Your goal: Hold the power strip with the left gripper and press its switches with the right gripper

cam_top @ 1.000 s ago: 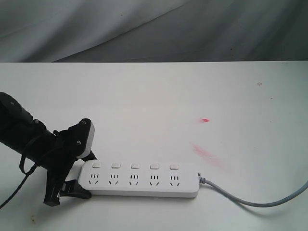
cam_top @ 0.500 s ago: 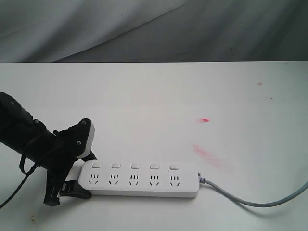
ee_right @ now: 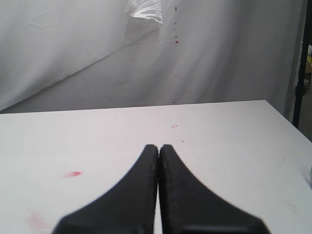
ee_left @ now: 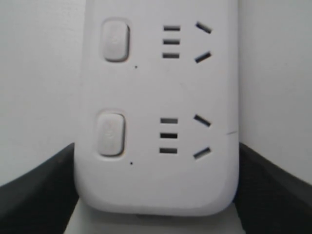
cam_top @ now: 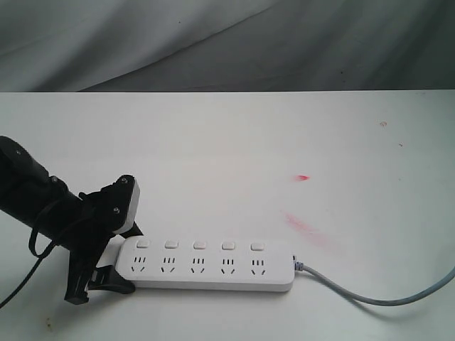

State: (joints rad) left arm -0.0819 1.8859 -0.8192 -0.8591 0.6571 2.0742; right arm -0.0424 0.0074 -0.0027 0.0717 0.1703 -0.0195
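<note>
The white power strip (cam_top: 213,264) lies flat near the table's front edge, its grey cord (cam_top: 370,297) trailing off to the right. Its row of several square switches (cam_top: 200,244) runs along the far side. My left gripper (cam_top: 134,259) clamps the strip's left end, one black finger on each long side. In the left wrist view, the fingers (ee_left: 39,192) press against both sides of the power strip (ee_left: 156,87), and two switches (ee_left: 110,134) show. My right gripper (ee_right: 158,148) is shut on nothing above bare table, away from the strip and outside the exterior view.
Red smears (cam_top: 306,229) and a red spot (cam_top: 303,177) mark the white table (cam_top: 227,142) behind the strip's right end. A grey cloth backdrop (cam_top: 227,42) hangs behind the table's far edge. A dark stand (ee_right: 303,73) is beside the table in the right wrist view.
</note>
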